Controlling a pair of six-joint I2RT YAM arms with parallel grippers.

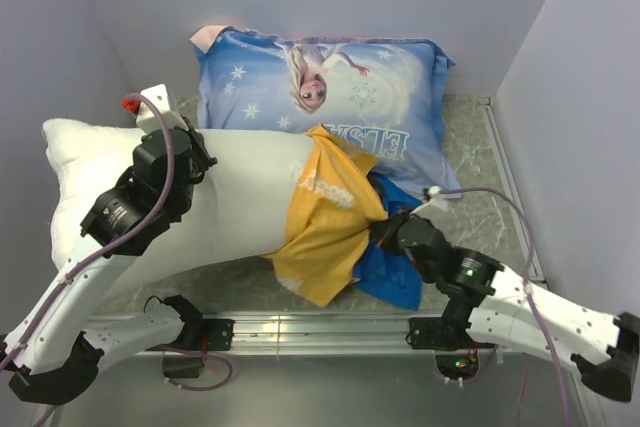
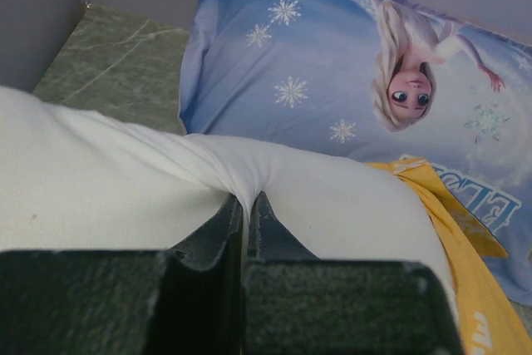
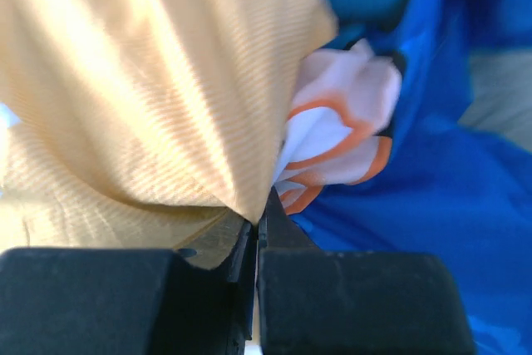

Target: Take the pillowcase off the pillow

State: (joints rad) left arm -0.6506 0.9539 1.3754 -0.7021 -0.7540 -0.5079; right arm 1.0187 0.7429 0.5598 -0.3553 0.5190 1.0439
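The white pillow [image 1: 245, 207] is held up over the table's left and middle, mostly bare. The yellow and blue pillowcase [image 1: 325, 227] is bunched over its right end, with blue folds [image 1: 395, 272] spilling to the right. My left gripper [image 2: 243, 205] is shut on a pinch of the pillow's white fabric [image 2: 233, 176] on its upper side; in the top view that gripper [image 1: 195, 162] is near the pillow's middle. My right gripper [image 3: 259, 218] is shut on the pillowcase, pinching yellow cloth [image 3: 166, 106] beside blue cloth [image 3: 432, 205]; in the top view it [image 1: 385, 232] is at the case's right edge.
A light blue Elsa-print pillow [image 1: 330, 97] lies at the back, touching the white pillow and the pillowcase. Grey walls close in on the left, back and right. A metal rail [image 1: 320, 327] runs along the near edge.
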